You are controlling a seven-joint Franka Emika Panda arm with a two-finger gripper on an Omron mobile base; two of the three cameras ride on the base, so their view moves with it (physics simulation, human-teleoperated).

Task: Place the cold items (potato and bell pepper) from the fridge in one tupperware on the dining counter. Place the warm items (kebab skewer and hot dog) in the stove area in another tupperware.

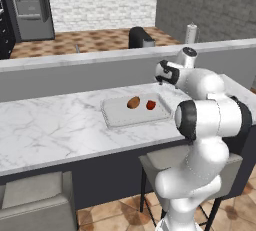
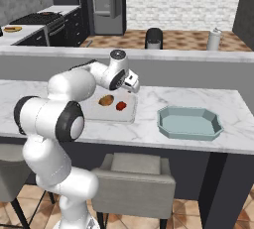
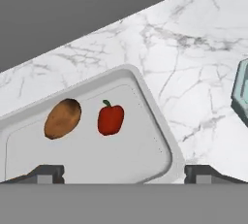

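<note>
The potato (image 3: 63, 118) and the red bell pepper (image 3: 111, 119) lie side by side, apart, in the flat whitish tupperware (image 3: 156, 121) on the dining counter (image 1: 50, 125). The base views also show the potato (image 1: 133, 102), the bell pepper (image 1: 151, 105) and the tray (image 2: 130, 115). My gripper (image 3: 125, 174) hangs open above the tray's near side, with nothing between its fingers (image 3: 48, 173). To the right stands the empty teal tupperware (image 2: 189, 122). The fridge (image 1: 30, 5) is far back. I cannot make out the kebab skewer.
A raised grey ledge (image 1: 75, 60) runs behind the counter, with a white cylinder (image 2: 214, 39) beyond it. Grey stools (image 2: 134, 173) stand under the counter's front edge. The stove (image 2: 34, 20) is at the far left, with bare marble (image 1: 45, 120) left of the tray.
</note>
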